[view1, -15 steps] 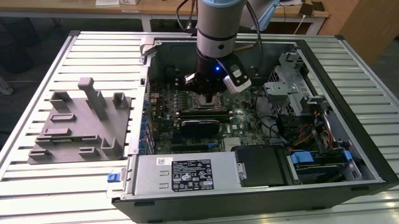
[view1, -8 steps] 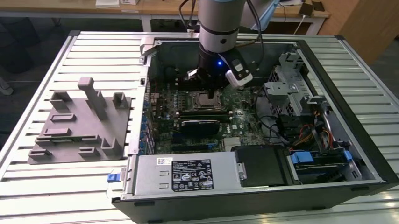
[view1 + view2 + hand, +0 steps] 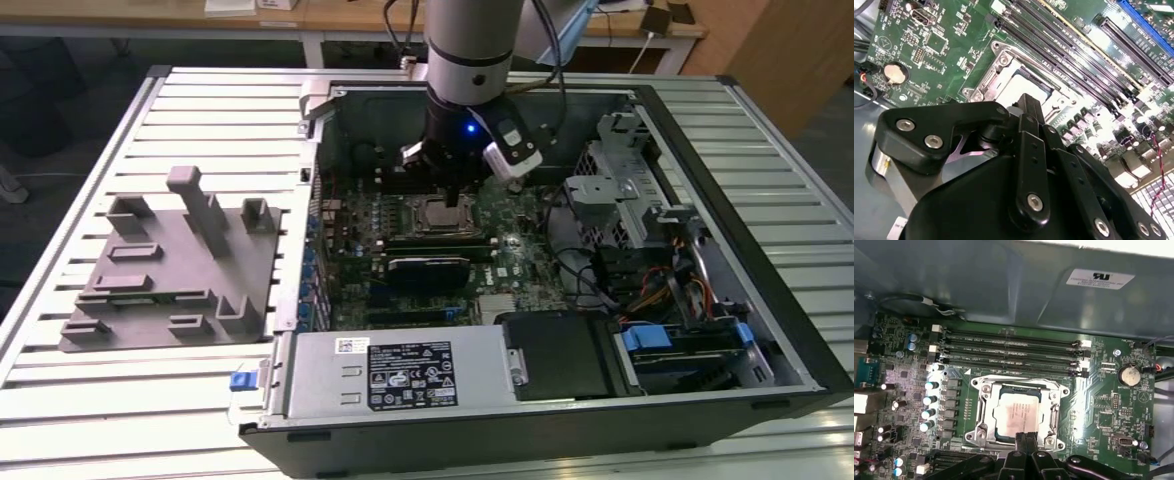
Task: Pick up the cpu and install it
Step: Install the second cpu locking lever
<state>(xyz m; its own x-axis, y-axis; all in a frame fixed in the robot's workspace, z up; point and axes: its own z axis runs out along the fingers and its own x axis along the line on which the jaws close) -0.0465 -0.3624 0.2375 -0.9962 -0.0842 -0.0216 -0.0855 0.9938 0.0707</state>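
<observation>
In the exterior view, we see the gripper low inside the open computer case, just above the socket at frame centre; the grey fixture sits on the counter at left.

In the second wrist view, the cpu lies seated in the socket frame, memory slots just beside it.

In the first wrist view, the gripper's fingers look pressed together, holding nothing, at the cpu's lower edge. We judge the cpu light, stiff, slick-topped and fragile underneath, best held by its edges; the frame crowds them.
</observation>
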